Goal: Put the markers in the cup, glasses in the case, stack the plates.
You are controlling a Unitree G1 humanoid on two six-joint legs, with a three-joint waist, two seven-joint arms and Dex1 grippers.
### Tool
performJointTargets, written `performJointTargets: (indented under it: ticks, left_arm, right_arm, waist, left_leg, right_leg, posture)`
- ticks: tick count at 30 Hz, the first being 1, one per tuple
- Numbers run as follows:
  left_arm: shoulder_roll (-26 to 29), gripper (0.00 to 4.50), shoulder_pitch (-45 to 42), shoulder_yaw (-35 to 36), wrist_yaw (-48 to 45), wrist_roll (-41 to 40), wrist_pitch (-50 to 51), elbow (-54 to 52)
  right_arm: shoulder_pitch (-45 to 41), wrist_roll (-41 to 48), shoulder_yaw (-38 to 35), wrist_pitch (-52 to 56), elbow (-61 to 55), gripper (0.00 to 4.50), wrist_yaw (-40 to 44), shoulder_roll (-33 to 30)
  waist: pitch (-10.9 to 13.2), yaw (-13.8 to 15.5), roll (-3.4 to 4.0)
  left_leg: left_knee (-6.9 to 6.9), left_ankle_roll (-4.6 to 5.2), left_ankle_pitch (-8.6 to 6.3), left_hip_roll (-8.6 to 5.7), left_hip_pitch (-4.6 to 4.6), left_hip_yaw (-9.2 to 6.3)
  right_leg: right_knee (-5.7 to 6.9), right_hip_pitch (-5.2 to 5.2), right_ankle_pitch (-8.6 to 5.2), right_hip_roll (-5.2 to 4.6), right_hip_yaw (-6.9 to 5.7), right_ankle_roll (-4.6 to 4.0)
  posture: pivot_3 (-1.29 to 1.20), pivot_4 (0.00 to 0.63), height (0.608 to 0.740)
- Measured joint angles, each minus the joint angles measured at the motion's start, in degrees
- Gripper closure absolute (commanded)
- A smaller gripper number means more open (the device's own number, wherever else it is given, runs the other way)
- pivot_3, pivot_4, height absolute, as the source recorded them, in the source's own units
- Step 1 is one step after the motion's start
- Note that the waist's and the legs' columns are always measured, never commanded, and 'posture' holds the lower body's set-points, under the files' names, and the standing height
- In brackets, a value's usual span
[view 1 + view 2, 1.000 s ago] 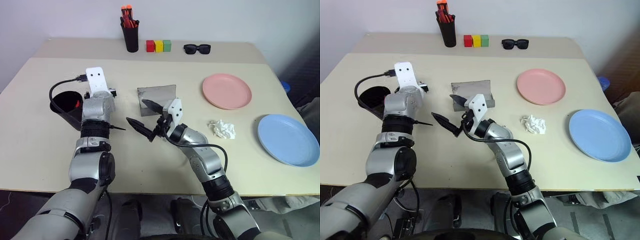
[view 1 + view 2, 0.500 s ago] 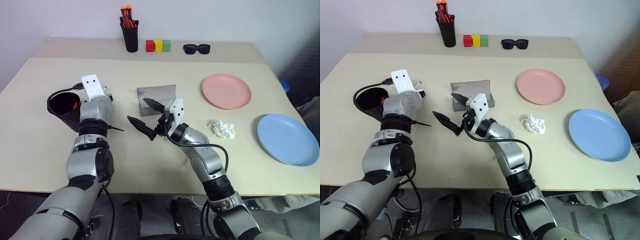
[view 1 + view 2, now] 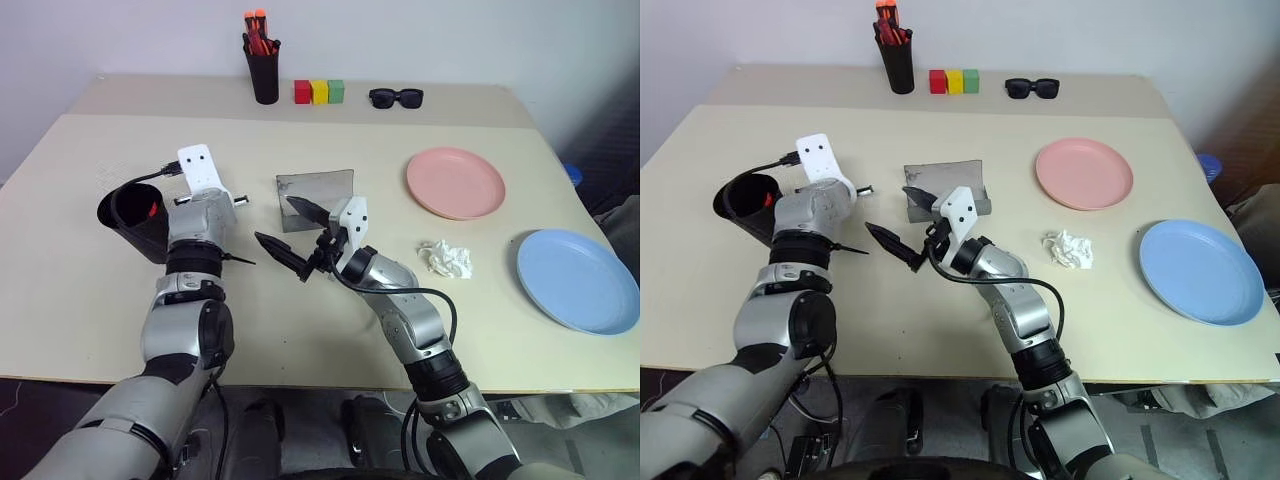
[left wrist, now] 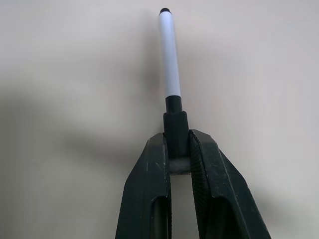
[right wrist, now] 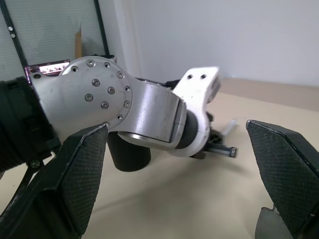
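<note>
With my left claw (image 4: pixel 177 149) clenched on the white marker (image 4: pixel 170 59), its barrel points straight ahead. I judge the cup (image 3: pixel 135 220) lies just left; right claw (image 3: pixel 290 236) hangs released.

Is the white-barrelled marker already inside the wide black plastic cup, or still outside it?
Outside. The left gripper is shut on the white-barrelled marker, beside the wide black plastic cup.

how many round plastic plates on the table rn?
2. The salmon pink round plate lies toward the table's far right; the light blue round plate lies nearer, at the right edge. Not stacked.
</note>
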Motion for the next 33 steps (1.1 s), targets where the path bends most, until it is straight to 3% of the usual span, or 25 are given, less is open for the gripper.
performJointTargets:
  ticks: [4,10,17,24,33]
  left_arm:
    - [-3.1,4.37,6.3,-6.6,-3.1,0.9,2.2,-14.6]
    - [-5.5,4.37,17.7,-10.4,-9.5,0.1,-11.1,-36.8]
    - [2.8,4.37,29.7,-10.4,-4.7,14.2,-25.9,-54.5]
    - [4.2,4.37,44.3,-2.5,-1.3,19.3,-30.1,-59.8]
    - [5.1,4.37,46.0,0.0,-2.6,18.0,-35.4,-55.2]
  right_arm:
    - [0.0,0.0,0.0,0.1,0.0,0.00,0.1,-0.1]
    - [0.0,0.0,-0.3,0.7,0.0,0.00,0.1,-0.4]
    - [0.3,0.5,-0.3,2.3,-0.2,0.00,0.8,-0.9]
    - [0.5,1.7,-0.4,2.9,-0.4,0.00,2.1,-1.1]
    - [0.3,4.0,-0.4,2.8,-0.4,0.00,3.8,-0.5]
  waist:
    - [0.0,0.0,0.00]
    - [0.0,-0.3,0.00]
    - [0.0,-0.3,0.02]
    - [0.0,0.1,-0.01]
    - [0.0,-0.1,-0.03]
  left_leg:
    - [0.00,-0.02,0.01,0.00,-0.02,-0.01]
    - [-0.07,-0.15,0.09,0.05,0.01,-0.03]
    - [-0.09,-0.12,0.07,0.05,0.05,0.01]
    - [0.00,-0.09,0.06,0.07,0.05,-0.04]
    - [0.00,-0.09,0.06,0.08,0.06,-0.05]
  right_leg:
    - [0.00,-0.01,0.00,-0.01,0.00,0.00]
    - [0.08,-0.07,0.04,0.03,0.01,-0.08]
    - [0.02,-0.03,0.05,0.00,0.06,-0.09]
    - [0.03,0.03,0.05,-0.03,-0.04,-0.09]
    - [0.03,0.05,0.05,-0.02,-0.06,-0.10]
  posture:
    - [0.00,0.150,0.732]
    - [0.00,0.150,0.732]
    - [0.00,0.150,0.732]
    - [0.00,0.150,0.732]
    - [0.00,0.150,0.732]
